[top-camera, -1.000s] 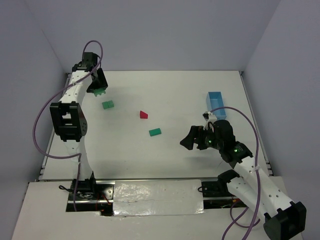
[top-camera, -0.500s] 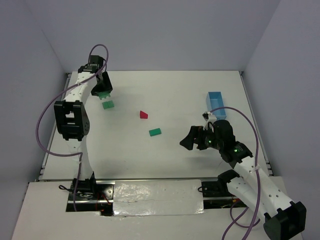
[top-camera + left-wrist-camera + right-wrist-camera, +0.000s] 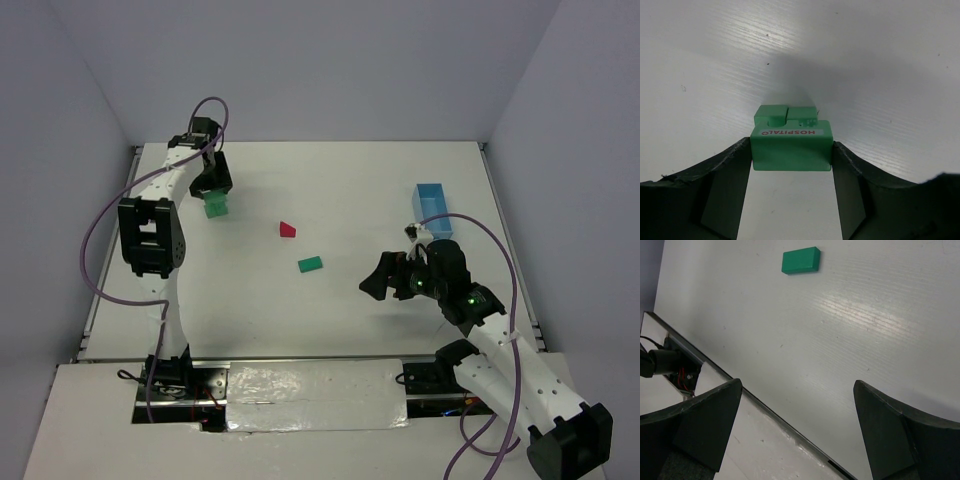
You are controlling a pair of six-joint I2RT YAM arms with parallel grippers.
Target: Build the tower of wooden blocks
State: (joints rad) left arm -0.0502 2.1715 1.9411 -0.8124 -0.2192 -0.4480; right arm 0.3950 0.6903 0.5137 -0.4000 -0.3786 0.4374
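Observation:
My left gripper (image 3: pixel 214 190) is shut on a green block marked HOSPITAL (image 3: pixel 791 147) and holds it directly over two green blocks side by side on the table at the far left (image 3: pixel 215 209). I cannot tell whether it touches them. A red roof-shaped block (image 3: pixel 288 230) lies near the middle. A flat green block (image 3: pixel 310 264) lies just nearer, and it also shows in the right wrist view (image 3: pixel 800 260). My right gripper (image 3: pixel 385 279) is open and empty, hovering to the right of that block.
A light-blue oblong tray (image 3: pixel 432 205) stands at the right. The table's near edge with foil tape (image 3: pixel 765 415) runs under the right gripper. Grey walls enclose the table on three sides.
My left gripper has carried its green block to the right and nearer, from beside the table's far-left green blocks to right above them. The right arm has not moved.

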